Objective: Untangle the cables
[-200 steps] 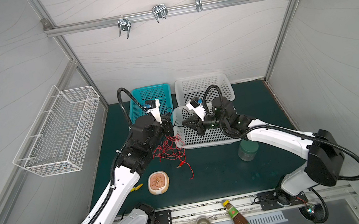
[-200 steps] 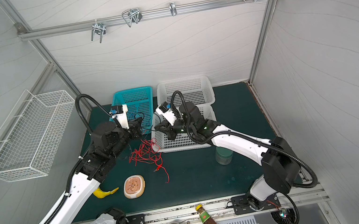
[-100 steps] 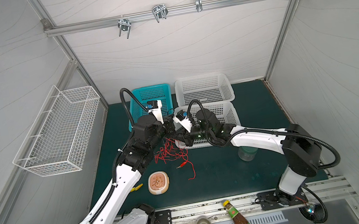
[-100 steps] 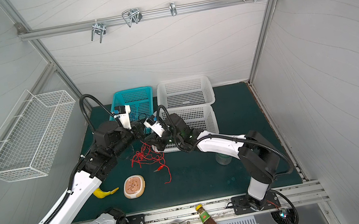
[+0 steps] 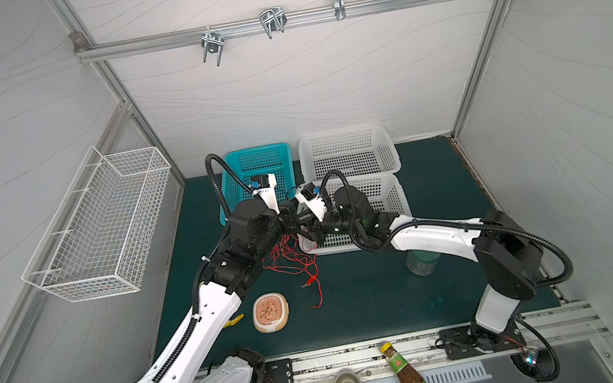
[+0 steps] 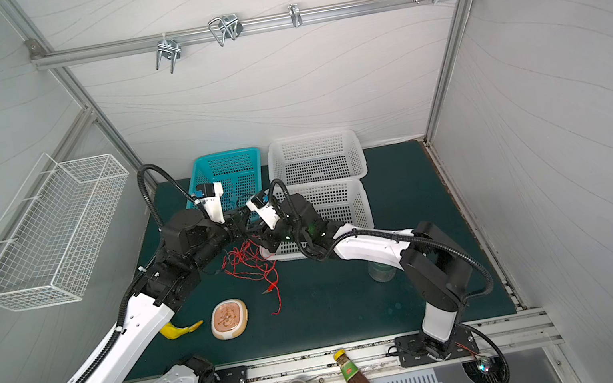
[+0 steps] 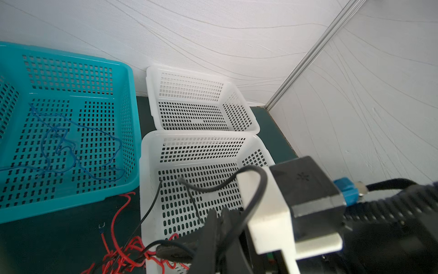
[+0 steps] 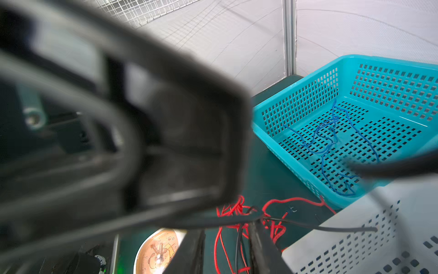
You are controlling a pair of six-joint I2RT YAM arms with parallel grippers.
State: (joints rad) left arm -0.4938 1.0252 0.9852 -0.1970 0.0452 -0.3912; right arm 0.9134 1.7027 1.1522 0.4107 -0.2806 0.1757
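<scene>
Green desk (image 5: 377,298), mid-back: my left gripper (image 7: 221,225) clamps the black cable (image 8: 331,228), right gripper (image 8: 227,232) spread apart; next I'd draw it from the red cables (image 5: 293,258).

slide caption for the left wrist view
blue wire in teal basket, black wire draped into a white basket, red wires tangled on mat

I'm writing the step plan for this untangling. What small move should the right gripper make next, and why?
Probably close the right gripper on the black cable: its jaws stand apart around a strand that crosses the red cables, while the left gripper is shut, seemingly on that cable.
</scene>
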